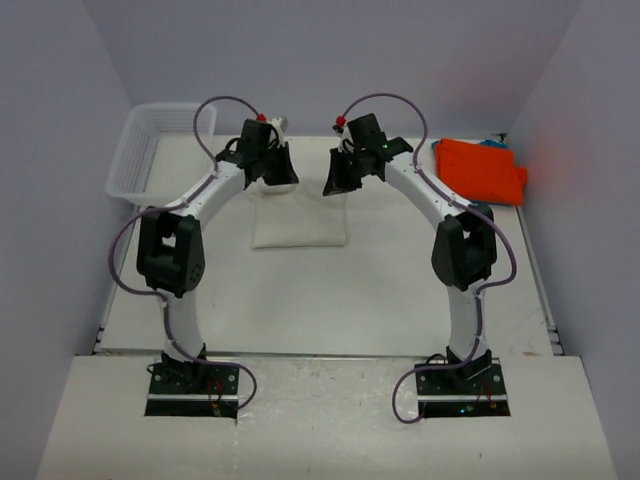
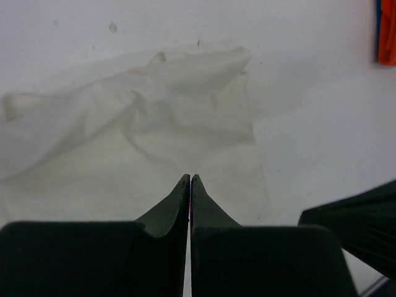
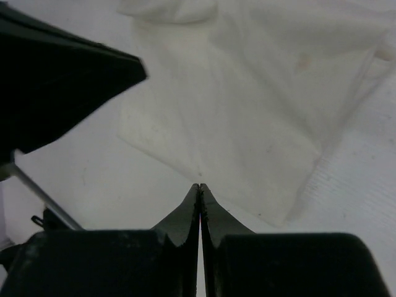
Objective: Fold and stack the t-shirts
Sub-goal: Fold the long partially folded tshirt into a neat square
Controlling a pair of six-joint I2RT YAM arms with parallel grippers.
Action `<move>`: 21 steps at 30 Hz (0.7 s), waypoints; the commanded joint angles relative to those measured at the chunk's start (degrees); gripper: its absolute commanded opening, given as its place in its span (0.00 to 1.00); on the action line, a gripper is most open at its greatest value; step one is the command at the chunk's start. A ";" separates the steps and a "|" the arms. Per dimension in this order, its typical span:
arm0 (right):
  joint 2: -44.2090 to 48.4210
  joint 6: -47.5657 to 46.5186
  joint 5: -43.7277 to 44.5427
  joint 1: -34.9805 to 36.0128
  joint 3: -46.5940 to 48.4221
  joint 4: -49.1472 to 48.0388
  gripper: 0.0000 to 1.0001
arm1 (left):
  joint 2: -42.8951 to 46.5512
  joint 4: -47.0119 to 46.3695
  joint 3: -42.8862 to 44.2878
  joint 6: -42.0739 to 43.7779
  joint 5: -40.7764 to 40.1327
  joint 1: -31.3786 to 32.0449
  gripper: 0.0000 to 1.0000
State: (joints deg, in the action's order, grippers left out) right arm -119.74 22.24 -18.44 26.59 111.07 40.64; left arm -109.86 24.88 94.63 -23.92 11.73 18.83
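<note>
A cream t-shirt (image 1: 300,220) lies folded into a rough rectangle at the middle of the table. It fills the left wrist view (image 2: 154,136) and the right wrist view (image 3: 260,105), wrinkled along its far side. My left gripper (image 1: 278,174) (image 2: 190,178) hangs over its far left corner, shut with nothing in it. Over the far right corner my right gripper (image 1: 338,180) (image 3: 199,185) is also shut and empty. An orange t-shirt (image 1: 482,170) (image 2: 388,31) sits folded at the far right, with a blue t-shirt edge (image 1: 492,143) showing behind it.
A white mesh basket (image 1: 150,150) stands at the far left corner of the table. The two grippers hang close together, each showing in the other's wrist view: the right gripper body (image 2: 352,223) and the left gripper body (image 3: 55,80).
</note>
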 commanded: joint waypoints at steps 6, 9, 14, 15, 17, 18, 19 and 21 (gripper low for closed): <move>-7.52 5.79 -17.86 -0.22 4.07 -1.36 0.00 | -13.34 -7.13 0.19 -7.72 24.37 -7.40 0.00; -9.19 6.41 -19.53 -0.22 3.02 -1.62 0.00 | -16.52 -7.48 2.84 -8.07 25.98 -9.42 0.00; -12.00 7.11 -17.26 -0.05 0.31 0.75 0.00 | -18.63 -9.76 3.37 -8.77 27.29 -12.50 0.00; -12.00 7.12 -13.77 0.22 -0.23 0.93 0.00 | -18.89 -9.94 3.19 -8.86 27.47 -12.68 0.00; -12.35 7.55 -9.45 0.57 -0.06 3.91 0.00 | -18.98 -10.56 2.40 -9.12 27.91 -13.38 0.00; -13.23 7.82 -6.29 0.66 0.55 7.05 0.00 | -18.98 -10.91 2.05 -9.30 28.09 -13.64 0.00; -13.67 8.17 -4.61 0.74 1.16 8.47 0.00 | -18.90 -11.34 1.35 -9.39 28.00 -13.73 0.00; -13.68 9.05 -0.48 1.18 1.96 10.59 0.00 | -19.25 -11.18 1.26 -9.21 27.30 -13.99 0.00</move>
State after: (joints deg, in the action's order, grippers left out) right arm -133.23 29.47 -26.50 27.03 111.02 45.47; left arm -128.62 16.45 95.77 -32.40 37.19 5.28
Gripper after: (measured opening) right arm 0.003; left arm 0.002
